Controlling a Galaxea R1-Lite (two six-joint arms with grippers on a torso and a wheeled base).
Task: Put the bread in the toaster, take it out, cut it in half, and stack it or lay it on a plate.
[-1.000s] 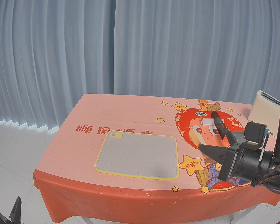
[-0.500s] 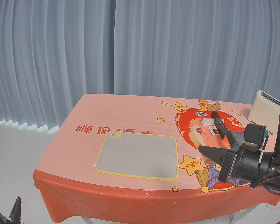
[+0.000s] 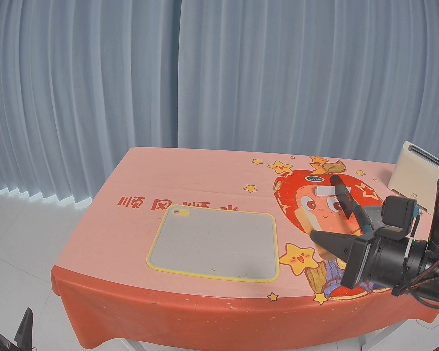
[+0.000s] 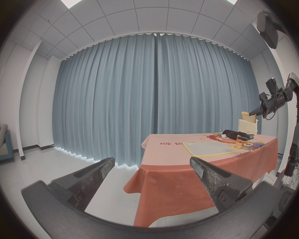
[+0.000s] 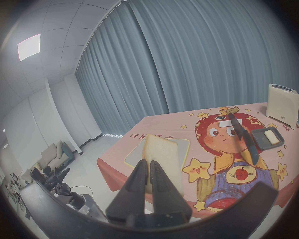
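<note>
Evidently the right gripper (image 5: pixel 149 164) was closed tight on the bread slice (image 5: pixel 165 155), which jutted out ahead of it; red characters (image 3: pixel 144 203) marked the tablecloth (image 3: pixel 205 172).

Blue-grey curtains (image 3: pixel 187 58) behind table (image 3: pixel 180 176); white tiled floor (image 3: pixel 17 250); panelled ceiling (image 4: pixel 149 15).

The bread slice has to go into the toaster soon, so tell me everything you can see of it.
The bread slice is a pale, roughly square piece with a thin tan crust edge, whole and uncut, looking soft and untoasted. It is held in the air, pinched near one edge by the shut right claw, above the table, right of the cutting board. Nothing else touches it.
</note>
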